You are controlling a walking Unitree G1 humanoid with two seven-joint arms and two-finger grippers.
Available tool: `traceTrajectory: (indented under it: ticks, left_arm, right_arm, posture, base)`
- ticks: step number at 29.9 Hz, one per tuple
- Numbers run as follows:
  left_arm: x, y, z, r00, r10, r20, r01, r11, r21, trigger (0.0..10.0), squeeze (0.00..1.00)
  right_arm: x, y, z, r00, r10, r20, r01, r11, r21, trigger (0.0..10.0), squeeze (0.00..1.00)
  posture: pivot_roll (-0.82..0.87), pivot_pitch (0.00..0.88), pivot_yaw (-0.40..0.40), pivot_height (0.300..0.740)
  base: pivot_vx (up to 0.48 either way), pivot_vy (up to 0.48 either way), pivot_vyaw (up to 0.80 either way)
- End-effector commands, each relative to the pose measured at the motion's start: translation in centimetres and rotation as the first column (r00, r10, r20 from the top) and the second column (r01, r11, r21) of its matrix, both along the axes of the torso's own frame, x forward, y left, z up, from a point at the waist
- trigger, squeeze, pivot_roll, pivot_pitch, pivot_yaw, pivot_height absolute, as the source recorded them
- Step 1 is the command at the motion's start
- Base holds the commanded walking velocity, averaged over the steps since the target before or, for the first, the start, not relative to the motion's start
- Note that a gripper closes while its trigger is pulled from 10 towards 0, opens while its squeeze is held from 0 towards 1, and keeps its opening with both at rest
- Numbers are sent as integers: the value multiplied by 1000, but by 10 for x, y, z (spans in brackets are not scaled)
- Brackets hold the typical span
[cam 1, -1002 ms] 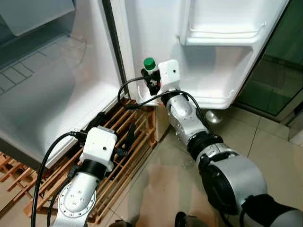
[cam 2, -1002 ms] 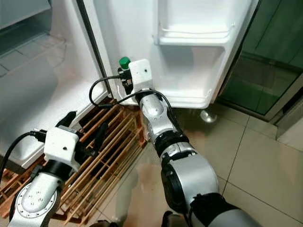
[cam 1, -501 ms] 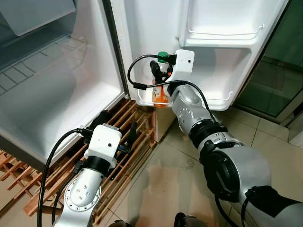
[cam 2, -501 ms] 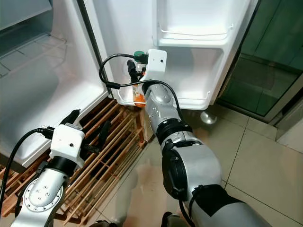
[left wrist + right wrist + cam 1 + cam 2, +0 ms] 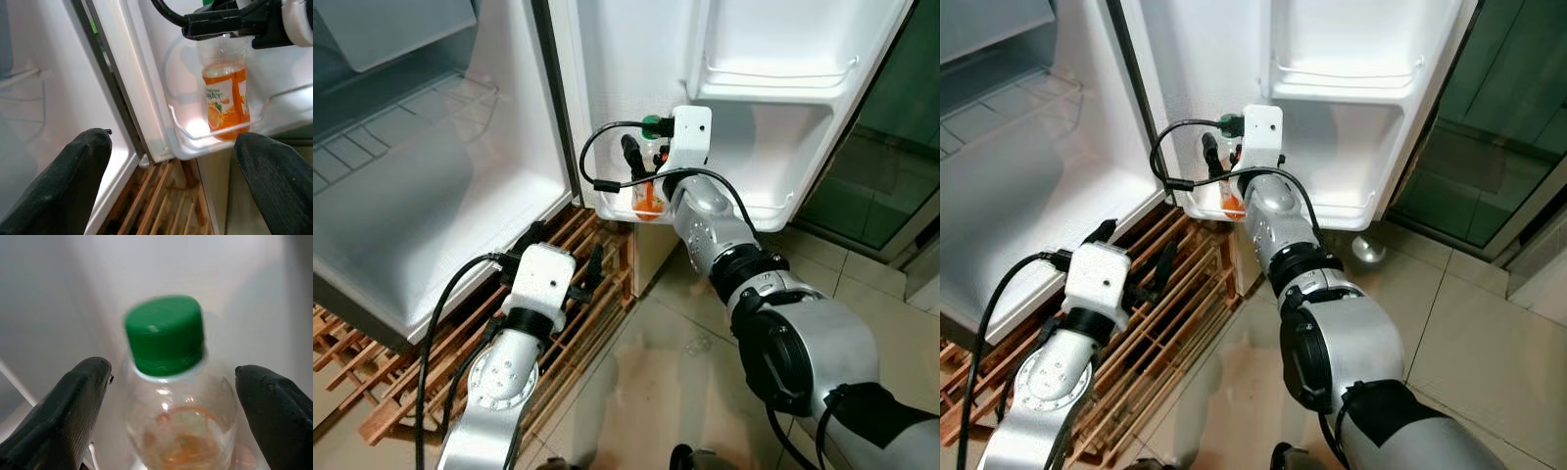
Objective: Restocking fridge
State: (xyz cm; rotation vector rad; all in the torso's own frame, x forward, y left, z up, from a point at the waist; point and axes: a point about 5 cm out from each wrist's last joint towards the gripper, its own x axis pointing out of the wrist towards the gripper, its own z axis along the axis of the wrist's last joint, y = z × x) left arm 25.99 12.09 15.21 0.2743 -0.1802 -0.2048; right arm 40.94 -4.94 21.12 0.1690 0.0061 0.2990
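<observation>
An orange juice bottle with a green cap stands upright in the lowest door shelf of the open fridge. My right gripper is at the bottle's neck. It is open: in the right wrist view each finger stands a little clear of the bottle. My left gripper hovers low over the wooden slat rack, below and left of that shelf. It is open with nothing between its fingers.
The fridge's white main compartment lies open on the left. An upper door shelf sits above the bottle. Beige floor tiles spread in front, and a dark green glass panel stands on the right.
My right arm shifted and turned a little at the bottle's neck. My left arm moved a little toward the door.
</observation>
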Motion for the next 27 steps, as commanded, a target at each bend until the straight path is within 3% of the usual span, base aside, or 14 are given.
traceTrajectory:
  ticks: [1,3,4,10,18,23,27]
  left_arm:
    - [3,2,1,1000,16,12,-16,1000,-9,10000,0]
    - [8,2,1,1000,17,13,-17,999,-33,10000,0]
    - [14,1,1,1000,19,12,-19,999,-51,10000,0]
    - [35,-7,2,1000,6,24,-5,999,-52,10000,0]
    - [45,-9,4,999,11,47,-8,998,-63,10000,0]
    - [50,-8,4,999,14,52,-10,997,-80,10000,0]
    - [49,-10,-1,999,-14,31,17,995,-98,10000,0]
  right_arm:
    - [0,-1,2,1000,4,6,-4,1000,-8,10000,1000]
    - [1,-4,0,1000,-6,14,7,998,-60,10000,1000]
    - [1,-8,-3,1000,-23,11,24,994,-107,10000,0]
    - [2,-20,-8,999,-39,-2,39,990,-132,10000,0]
    - [-2,-16,-16,1000,-7,2,7,990,-140,10000,0]
    - [-8,-12,-17,997,53,63,-43,988,-147,10000,0]
    - [-13,-29,-32,999,-37,15,38,991,-128,10000,0]
  posture:
    - [24,5,23,740]
    - [8,0,21,740]
    - [-5,0,21,740]
    - [-34,0,18,740]
    - [-46,0,3,740]
    - [-50,0,-5,740]
    - [-43,0,-19,740]
  base:
    - [0,0,0]
    - [0,0,0]
    - [0,0,0]
    - [0,0,0]
    - [0,0,0]
    - [0,0,0]
    - [0,0,0]
